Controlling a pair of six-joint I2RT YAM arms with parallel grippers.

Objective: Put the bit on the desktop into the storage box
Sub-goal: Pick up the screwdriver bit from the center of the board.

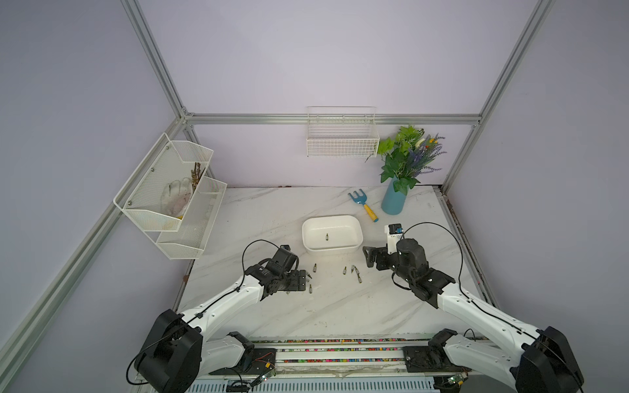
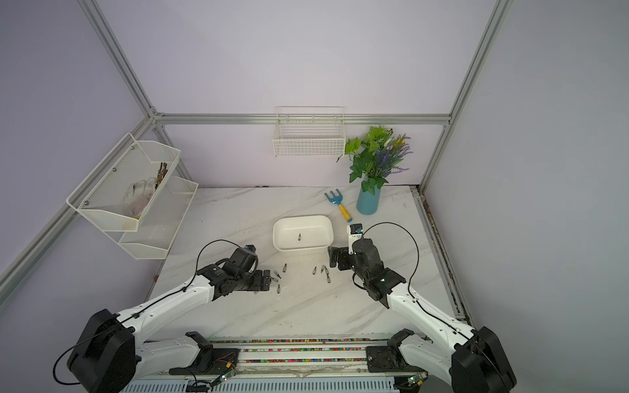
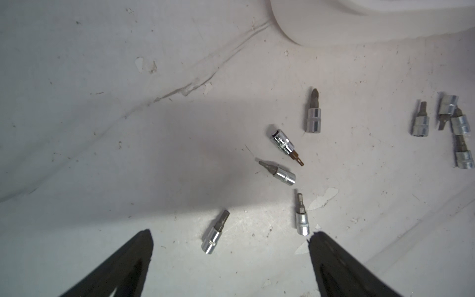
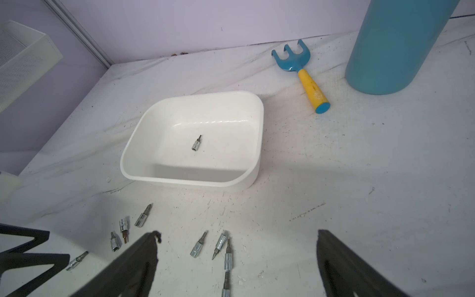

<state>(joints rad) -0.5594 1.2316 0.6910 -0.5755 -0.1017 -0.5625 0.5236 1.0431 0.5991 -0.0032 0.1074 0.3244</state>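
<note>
Both pincers stand wide apart and hold nothing. L pincer (image 3: 232,239) hangs low over the desktop (image 1: 306,313), w/ two bits (image 3: 214,232) showing btw its fingertips in the L wrist view. R pincer (image 4: 237,232) sits just right of the storage box's lower-right corner in both top views.

You've got 10 bits in all. 1 lies flat on the floor of the storage box (image 1: 332,253), near its ctr: the boxed bit (image 4: 196,144). The other 9 are on the desktop, all below the box in the top views. The left cluster (image 3: 279,172) has 5, lower left of the box. L pincer covers part of it from above, so you count it best in the L wrist view. The right cluster (image 1: 354,272) has 4, below the box's right half, and 3 of them touch in a chain.

Around these you see 1 blue vase (image 1: 393,200) w/ greenery, upper right of the box. 1 blue rake (image 1: 364,206) w/ a yellow handle lies flat btw vase and box. 1 wire basket (image 1: 342,143) hangs on the back wall, top ctr. 1 two-tier mesh rack (image 1: 170,194) hangs on the left wall. R pincer is close beside the box's right end.
</note>
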